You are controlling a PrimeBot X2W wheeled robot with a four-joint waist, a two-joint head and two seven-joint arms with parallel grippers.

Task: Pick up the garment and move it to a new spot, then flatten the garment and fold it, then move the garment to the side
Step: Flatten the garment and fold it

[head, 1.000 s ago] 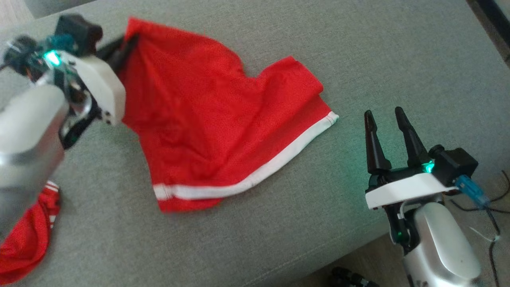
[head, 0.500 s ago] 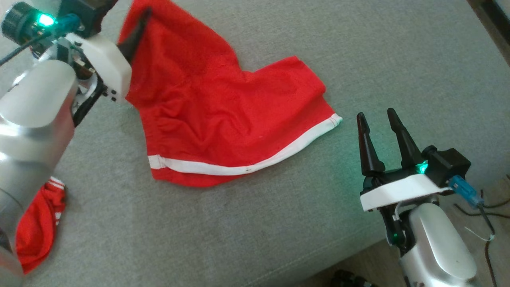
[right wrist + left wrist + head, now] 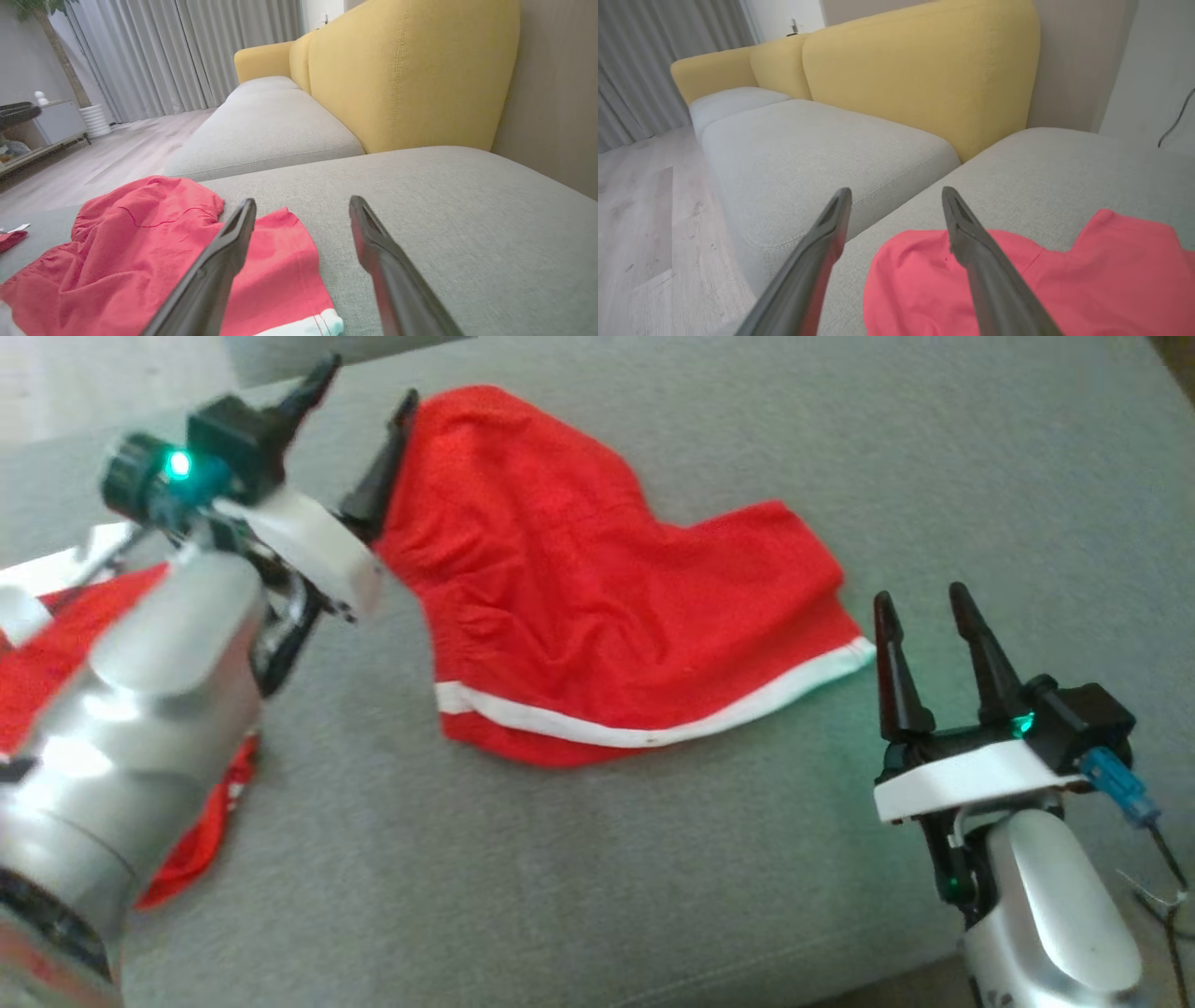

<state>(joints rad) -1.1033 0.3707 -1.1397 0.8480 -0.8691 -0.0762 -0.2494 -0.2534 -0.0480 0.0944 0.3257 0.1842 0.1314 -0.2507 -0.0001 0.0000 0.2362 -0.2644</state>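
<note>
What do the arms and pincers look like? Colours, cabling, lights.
Matched pair. The left pincer and right pincer each have two long, tapered matte-black fingers on a white wrist plate, with a black camera block and a green light beside it. The forearms are rounded silver-grey shells. A blue plug with thin dark cable hangs off the right wrist. No markings are legible.

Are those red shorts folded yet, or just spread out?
Spread out: the shorts lie loose and wrinkled across the sofa cushion, with no tidy fold in them.
</note>
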